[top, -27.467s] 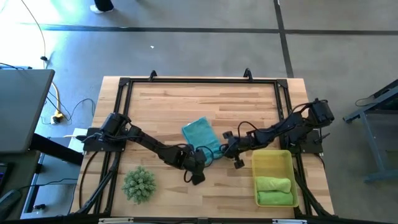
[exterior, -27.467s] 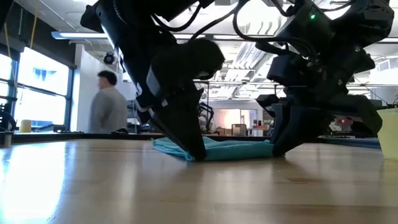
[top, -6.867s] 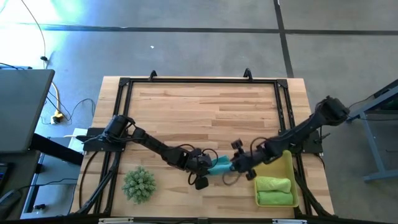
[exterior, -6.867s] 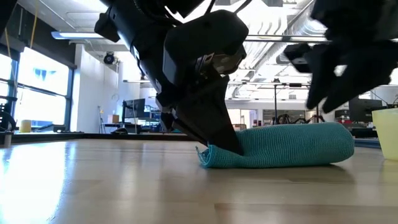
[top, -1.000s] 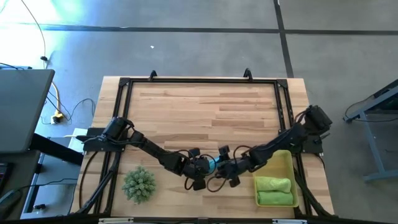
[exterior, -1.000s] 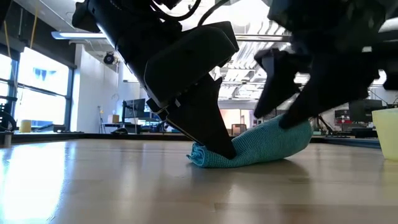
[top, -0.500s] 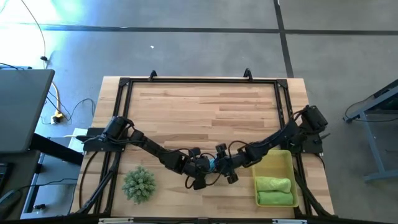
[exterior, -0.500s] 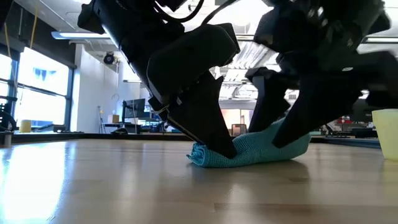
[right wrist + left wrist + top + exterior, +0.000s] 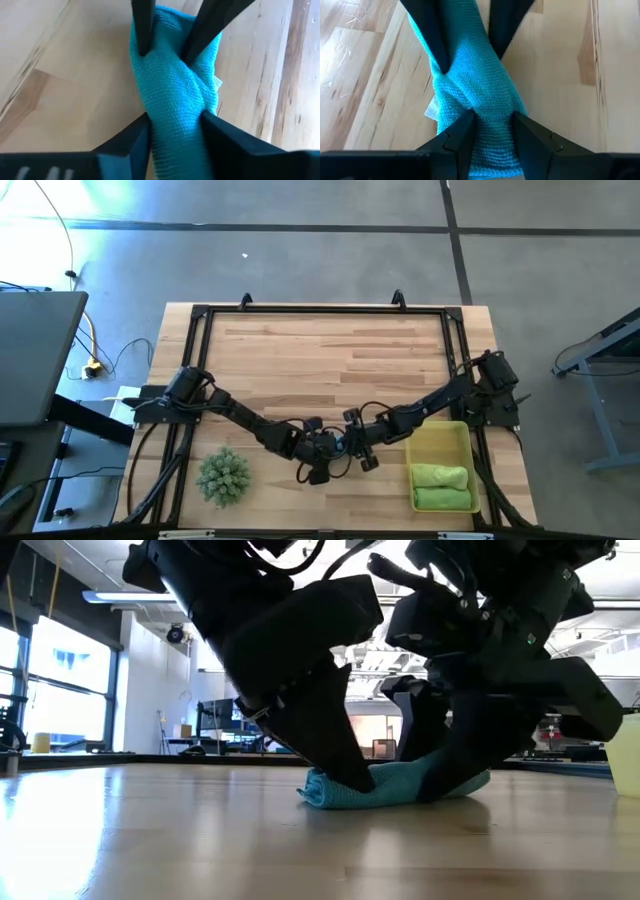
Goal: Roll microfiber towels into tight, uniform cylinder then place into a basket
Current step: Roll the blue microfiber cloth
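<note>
A teal microfiber towel, rolled into a short cylinder, lies on the wooden table near its front middle. My left gripper is shut on its left part, and my right gripper is closing on its right part, close beside the left one. In the high view only a sliver of the teal towel shows between my left gripper and my right gripper. The yellow basket stands at the front right with two rolled green towels in it. My left gripper pinches the roll near its left end between its two fingers, which lie across it. The fingers slant down from above and from the left. The roll rests on the table, and its left end pokes out past them. My right gripper is closing on the roll's right part with its two fingers, which lie across it and slant down from above. The cloth bulges between the two grippers. The roll lies on the table, with its right end sticking out beyond the fingers.
A spiky green plant-like ball sits at the front left. The black frame rail runs round the table. The two arms meet end to end over the front middle; bare wood lies behind them.
My right gripper has moved toward the table's left, along the roll toward the left gripper, has come down and is closing on the towel. The roll's right end, raised a second ago, now lies low by the table. The left end has stayed put.
</note>
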`<action>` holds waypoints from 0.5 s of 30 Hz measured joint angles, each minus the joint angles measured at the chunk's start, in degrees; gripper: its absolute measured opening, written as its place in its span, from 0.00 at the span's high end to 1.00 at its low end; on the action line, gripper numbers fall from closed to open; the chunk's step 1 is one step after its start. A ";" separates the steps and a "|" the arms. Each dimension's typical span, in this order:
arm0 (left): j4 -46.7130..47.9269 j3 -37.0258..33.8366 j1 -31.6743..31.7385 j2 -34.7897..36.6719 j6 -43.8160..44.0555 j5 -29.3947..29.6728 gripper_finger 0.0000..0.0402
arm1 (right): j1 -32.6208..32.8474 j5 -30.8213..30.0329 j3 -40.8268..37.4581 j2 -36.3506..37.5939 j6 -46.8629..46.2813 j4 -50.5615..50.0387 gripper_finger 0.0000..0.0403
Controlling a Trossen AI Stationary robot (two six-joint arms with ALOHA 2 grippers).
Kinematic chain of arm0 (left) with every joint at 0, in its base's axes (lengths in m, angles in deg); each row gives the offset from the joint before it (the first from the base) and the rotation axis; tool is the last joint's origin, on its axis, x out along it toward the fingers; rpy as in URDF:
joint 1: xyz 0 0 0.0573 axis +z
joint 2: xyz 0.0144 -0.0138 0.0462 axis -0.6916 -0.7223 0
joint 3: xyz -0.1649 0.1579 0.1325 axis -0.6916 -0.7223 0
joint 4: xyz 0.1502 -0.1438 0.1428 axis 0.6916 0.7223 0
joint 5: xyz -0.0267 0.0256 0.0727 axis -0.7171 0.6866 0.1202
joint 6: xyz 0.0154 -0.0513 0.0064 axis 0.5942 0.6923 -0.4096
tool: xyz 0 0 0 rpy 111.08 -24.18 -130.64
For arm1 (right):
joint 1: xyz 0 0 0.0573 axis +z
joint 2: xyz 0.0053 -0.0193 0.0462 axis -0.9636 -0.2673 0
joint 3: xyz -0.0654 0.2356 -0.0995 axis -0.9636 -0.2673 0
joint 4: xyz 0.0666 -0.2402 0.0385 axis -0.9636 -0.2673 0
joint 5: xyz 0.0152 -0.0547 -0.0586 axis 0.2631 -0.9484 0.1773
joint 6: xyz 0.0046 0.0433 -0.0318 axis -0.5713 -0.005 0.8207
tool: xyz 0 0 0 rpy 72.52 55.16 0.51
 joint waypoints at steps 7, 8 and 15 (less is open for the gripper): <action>3.60 -0.18 -0.93 2.86 -1.02 -0.26 0.70 | -0.33 0.07 0.03 -0.11 -1.91 -1.12 0.77; 4.67 -0.21 -1.11 3.63 -1.01 -0.29 0.70 | -0.54 0.13 0.03 -0.11 -2.38 -1.30 0.80; 10.02 -0.12 -2.55 7.18 -1.02 -0.23 0.70 | -0.92 1.07 0.03 0.00 -3.06 -2.19 0.95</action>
